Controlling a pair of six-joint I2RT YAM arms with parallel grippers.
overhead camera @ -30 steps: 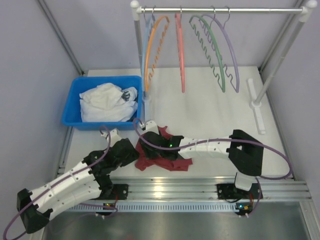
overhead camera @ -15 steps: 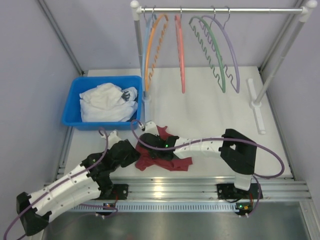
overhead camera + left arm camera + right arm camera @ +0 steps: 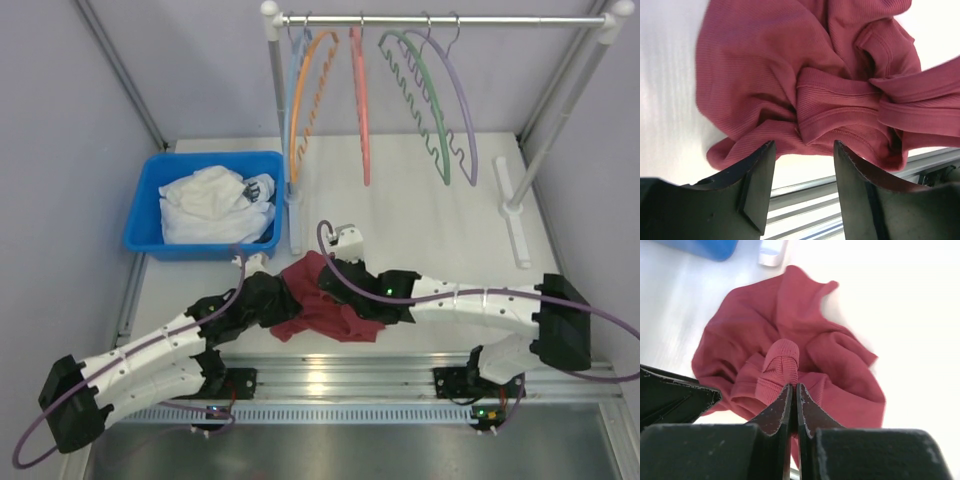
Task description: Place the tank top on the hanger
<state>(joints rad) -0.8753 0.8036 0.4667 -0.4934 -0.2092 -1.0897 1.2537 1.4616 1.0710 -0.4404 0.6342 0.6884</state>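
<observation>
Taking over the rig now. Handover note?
Right gripper: shut on a fold of the tank top.
Left gripper: open, holding nothing, poised at the top's edge.
The tank top lies crumpled on the table, near the arm bases. The lavender hanger hangs rightmost on the rail, untouched.
Done: first pinch on the top.
Left: spread the top, bring it to the hanger and thread the straps on.

Pale lilac-grey walls [image 3: 60, 150] close in left, right and behind. White tabletop [image 3: 420, 230] fills the middle, evenly lit. Across the top, a metal clothes rack [image 3: 440, 19] on white posts. Blue bin [image 3: 143, 215] upper left. Aluminium rail [image 3: 330, 372] along the bottom, catching glare.
</observation>
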